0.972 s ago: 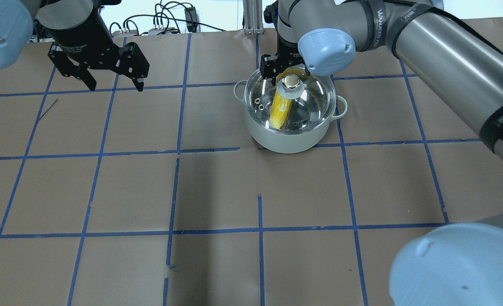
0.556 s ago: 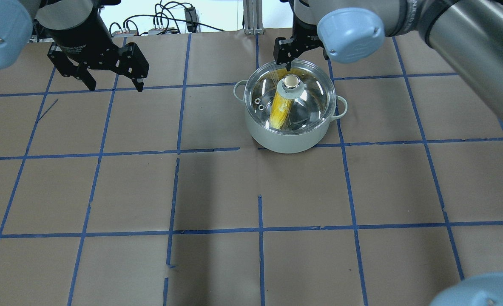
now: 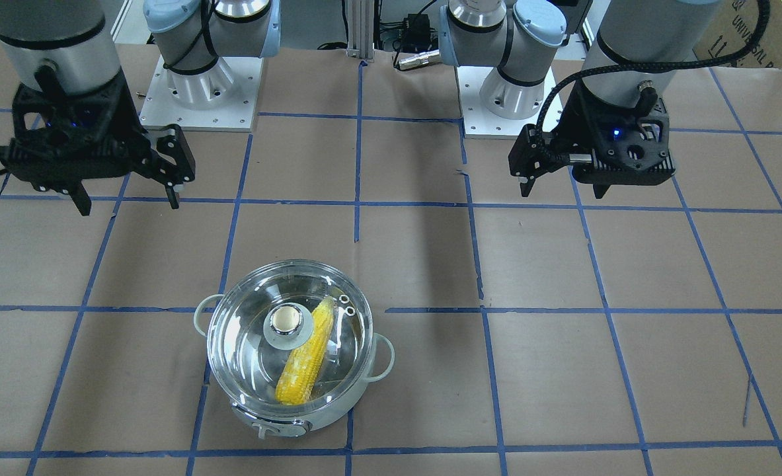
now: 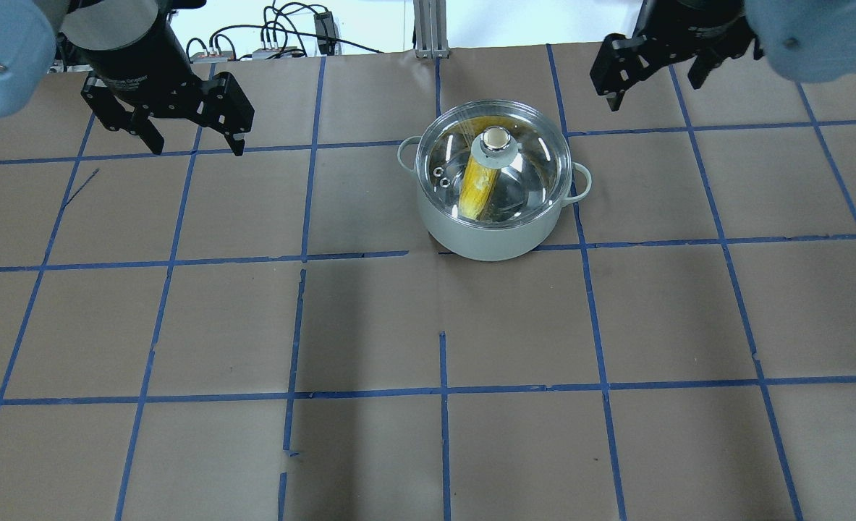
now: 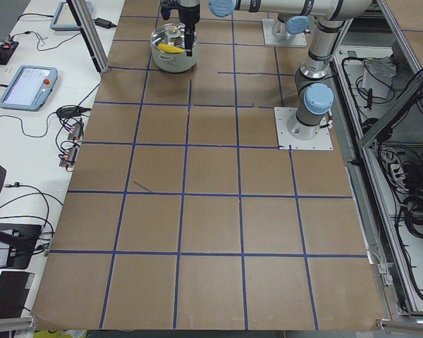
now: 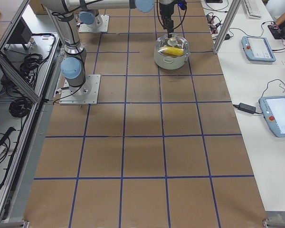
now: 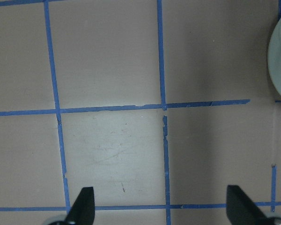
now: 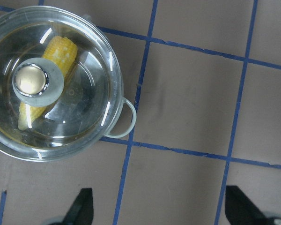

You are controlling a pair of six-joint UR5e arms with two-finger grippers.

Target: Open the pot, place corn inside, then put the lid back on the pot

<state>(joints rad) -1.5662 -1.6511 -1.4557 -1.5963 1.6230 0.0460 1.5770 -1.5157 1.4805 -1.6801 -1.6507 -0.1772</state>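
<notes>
- Yellow, husk-free ear of corn [image 4: 475, 192] lies inside the round, shallow pot with the pale mint-white outside [image 4: 485, 242], slantwise across its shiny steel floor.
- Part of the ear is hidden under the lid's knob; the rest shows through the glass.
- Closing the pot is a round, clear glass dome lid [image 4: 532, 163], seated level on the rim all the way round.
- Its pale central knob with the tan top [image 4: 495, 137] stands upright, and 2 small metal vent rings [image 4: 438, 174] sit near the glass edge on the side toward the left arm.
- 2 small loop handles stick out from opposite sides of the pot, and a control tab [image 3: 278, 428] faces away from the robot.
- The pot stands on the bench [image 4: 370, 325], which is covered in brown paper with a grid of blue tape. It is on the far side from the robot's base, a little toward the right arm's half, over a crossing of tape lines.
- The right gripper [image 3: 130, 206] hangs above the bench, off to the pot's right and well apart from it. Its 2 fingers are spread wide with nothing between them; its wrist view has the lidded pot at the upper left.
- The left gripper [image 4: 197, 149] hangs over bare bench well to the pot's left, also spread wide and empty. Only the pot's edge reaches its wrist view.
</notes>
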